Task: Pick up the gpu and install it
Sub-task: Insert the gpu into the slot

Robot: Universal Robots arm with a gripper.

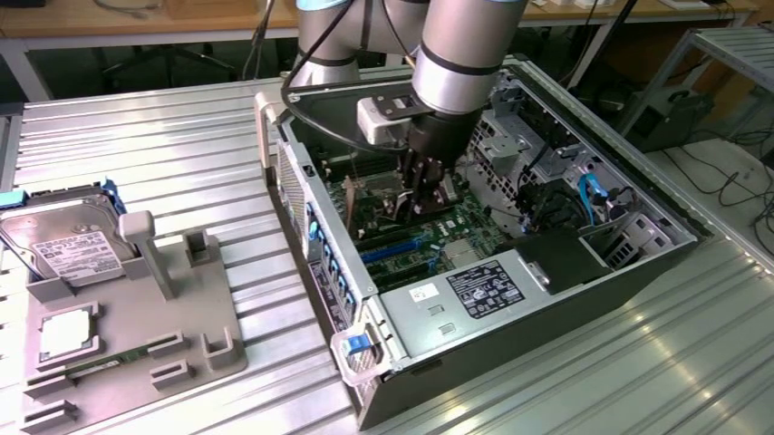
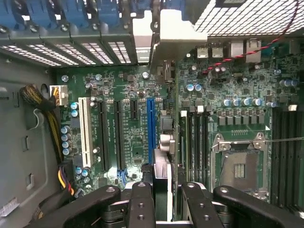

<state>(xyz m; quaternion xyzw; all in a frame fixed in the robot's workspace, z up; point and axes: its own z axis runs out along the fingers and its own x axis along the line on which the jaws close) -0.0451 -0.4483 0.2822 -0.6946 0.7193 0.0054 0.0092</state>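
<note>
The pincer [image 2: 161,199] was clamped on the gpu [image 2: 162,123], its black fingers [image 2: 141,202] pressing either side of the card's edge. In the wrist view the card stood on edge over the green motherboard [image 2: 228,118], just beside the blue expansion slot [image 2: 150,128], with its pale metal bracket [image 2: 173,33] facing the rear slot openings of the case. In the exterior view the pincer [image 1: 418,204] hung inside the open computer case [image 1: 581,299], which lay on the ribbed metal counter [image 1: 145,145]. Toward the exterior view's left, a silver hard drive [image 1: 67,245] rested in a grey holder tray [image 1: 194,326].
</note>
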